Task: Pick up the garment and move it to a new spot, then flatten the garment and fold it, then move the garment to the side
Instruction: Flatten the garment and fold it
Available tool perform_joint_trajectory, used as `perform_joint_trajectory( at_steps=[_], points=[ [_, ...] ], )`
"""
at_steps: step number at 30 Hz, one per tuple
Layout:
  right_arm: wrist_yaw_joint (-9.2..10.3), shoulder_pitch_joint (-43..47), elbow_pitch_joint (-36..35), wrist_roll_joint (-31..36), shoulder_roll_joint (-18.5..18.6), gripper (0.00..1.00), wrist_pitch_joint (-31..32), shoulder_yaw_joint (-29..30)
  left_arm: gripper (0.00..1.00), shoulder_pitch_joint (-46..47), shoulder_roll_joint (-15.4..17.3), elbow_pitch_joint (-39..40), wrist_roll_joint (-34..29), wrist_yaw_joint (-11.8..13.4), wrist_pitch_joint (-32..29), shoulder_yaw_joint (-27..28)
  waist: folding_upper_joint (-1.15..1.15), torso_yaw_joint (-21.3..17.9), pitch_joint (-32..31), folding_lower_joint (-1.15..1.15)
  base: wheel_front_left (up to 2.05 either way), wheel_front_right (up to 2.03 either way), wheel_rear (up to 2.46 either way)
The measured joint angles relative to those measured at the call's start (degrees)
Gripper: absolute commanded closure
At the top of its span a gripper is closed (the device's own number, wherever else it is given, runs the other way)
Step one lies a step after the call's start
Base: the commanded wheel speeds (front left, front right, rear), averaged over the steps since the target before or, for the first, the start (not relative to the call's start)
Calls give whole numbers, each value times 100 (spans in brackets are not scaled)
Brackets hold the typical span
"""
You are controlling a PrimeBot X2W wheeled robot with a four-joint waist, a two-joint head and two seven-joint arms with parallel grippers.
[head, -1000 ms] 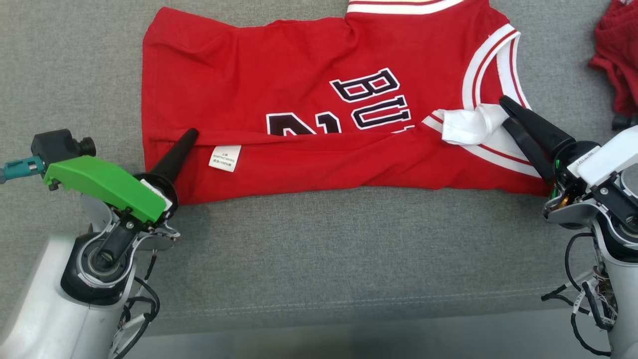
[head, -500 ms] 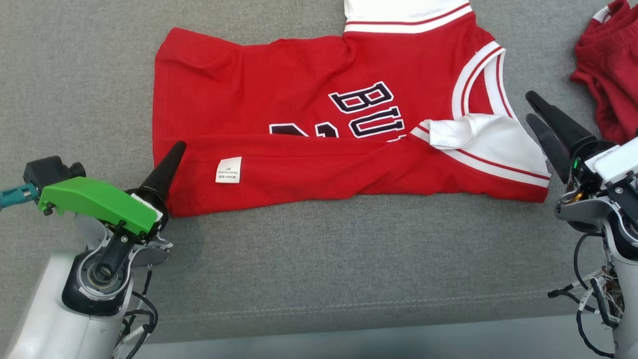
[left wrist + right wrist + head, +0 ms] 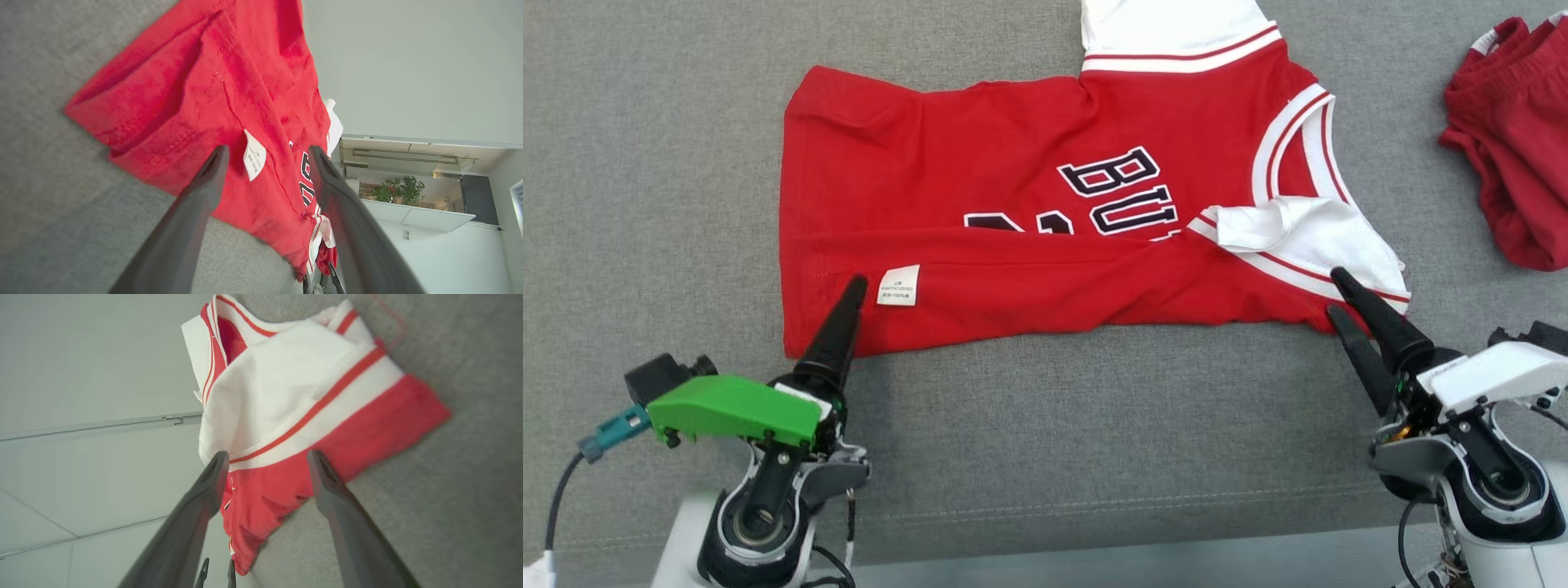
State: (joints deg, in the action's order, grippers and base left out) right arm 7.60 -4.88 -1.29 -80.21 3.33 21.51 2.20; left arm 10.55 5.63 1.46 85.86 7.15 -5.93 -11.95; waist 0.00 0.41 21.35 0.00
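left end effector open over jersey hem, by care tag. right end effector open at armhole corner. Lettering reads "BU"; tag print unreadable.

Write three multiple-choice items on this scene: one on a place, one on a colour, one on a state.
1. The care label sits: A) on the folded near flap of the jersey, by the left tool; B) at the neckline; C) loose on the floor.
2. The armhole trim is: A) blue and yellow; B) plain black; C) white with red stripes.
3. The left tool is: A) shut on the label; B) open; C) shut on the hem.

Answers:
1 A: the white tag lies on the red flap beside that tool's finger.
2 C: white bands with thin red lines edge the armhole.
3 B: the left wrist view shows its two fingers spread apart.
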Motion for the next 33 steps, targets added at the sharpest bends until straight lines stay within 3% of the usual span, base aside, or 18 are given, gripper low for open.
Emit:
perform_joint_trajectory(
  at_steps=[5,22,33],
  points=[
    [-3,315,55,3,3,0,-145,-29,0,-295,-257,37,281,0,94,23,0,-22,8,0,0,0,0],
    [-171,865,-271,-153,-64,0,-377,-392,0,-859,-158,332,363,0,322,102,0,-105,13,0,0,0,0],
    [-177,887,-274,-264,-80,0,-624,-210,0,-861,-176,147,579,0,322,131,0,-118,105,0,0,0,0]
  ],
)
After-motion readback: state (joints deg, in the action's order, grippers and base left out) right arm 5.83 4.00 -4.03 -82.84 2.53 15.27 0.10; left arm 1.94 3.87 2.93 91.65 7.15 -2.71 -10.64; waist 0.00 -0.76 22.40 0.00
